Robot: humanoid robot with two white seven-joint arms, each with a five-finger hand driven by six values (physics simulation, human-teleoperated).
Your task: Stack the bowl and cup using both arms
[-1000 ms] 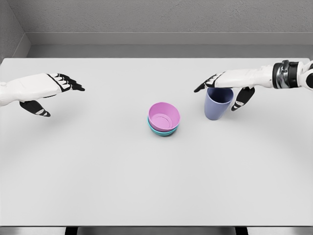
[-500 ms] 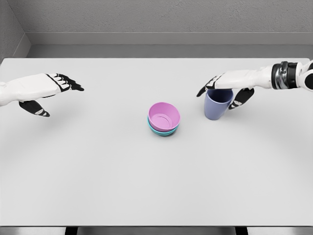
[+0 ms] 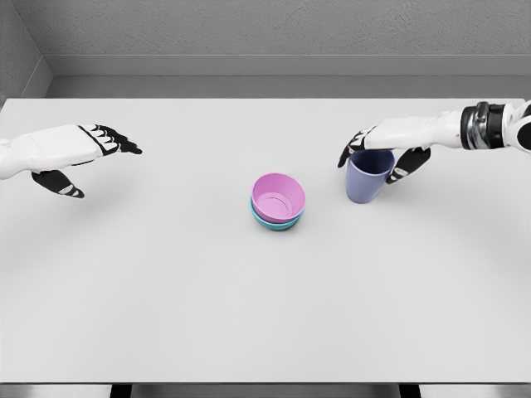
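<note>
Right hand (image 3: 383, 149): half-curled around blue cup (image 3: 368, 176), grip unconfirmed; risks tipping. Left hand (image 3: 70, 153): spread, empty. Pink bowl (image 3: 278, 197) nested in teal bowl (image 3: 277, 222).

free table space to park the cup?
Bare: the table in front of the bowl stack, and between the stack and the left hand. Crowded: the gap between the stack and the cup, under the right hand.

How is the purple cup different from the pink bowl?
The purple cup is tall and narrow; the pink bowl is low and wide. The cup stands straight on the table; the bowl sits nested in a teal bowl. The right hand is around the cup; nothing touches the pink bowl. Both are upright and look empty.
</note>
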